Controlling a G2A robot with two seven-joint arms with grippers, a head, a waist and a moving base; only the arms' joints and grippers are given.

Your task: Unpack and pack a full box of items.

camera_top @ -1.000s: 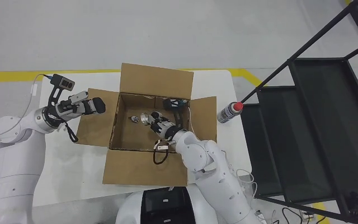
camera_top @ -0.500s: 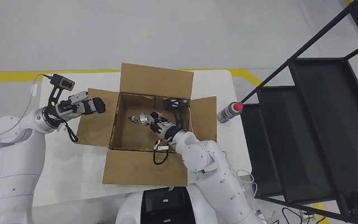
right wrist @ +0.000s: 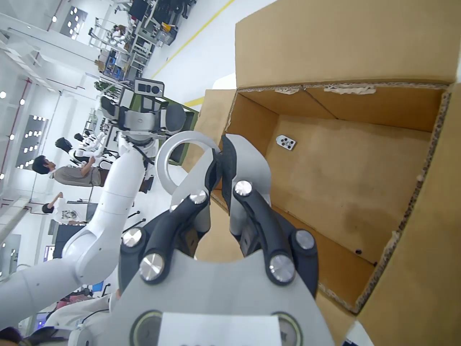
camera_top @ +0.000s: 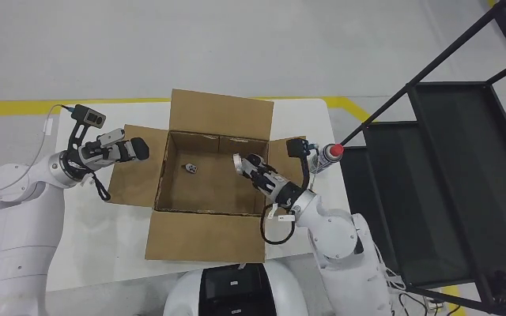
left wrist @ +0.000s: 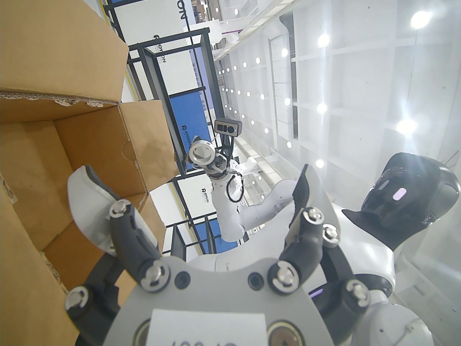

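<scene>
Ctr-right of top view, above box (camera_top: pixel 205 141): right gripper (camera_top: pixel 240 163) pinching metal ring (right wrist: pixel 169 145). Left gripper (camera_top: pixel 136 148) spread, frame left, over box flap (camera_top: pixel 126 180). 1 grey fob (camera_top: pixel 190 167) inside box, upper left. Rec.: hold firm, lift clear of box wall, set ring down nr spray can (camera_top: pixel 322 160).

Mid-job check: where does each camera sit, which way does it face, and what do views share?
Top: above the arms, facing down on the box; left end effector and right end effector show.
Left wrist: beside the box, facing across its flaps toward the right end effector; own end effector open.
Right wrist: over the box, facing into it; own end effector shut on a metal ring.
Shared: top and right wrist both show the small grey part on the box floor.
</scene>
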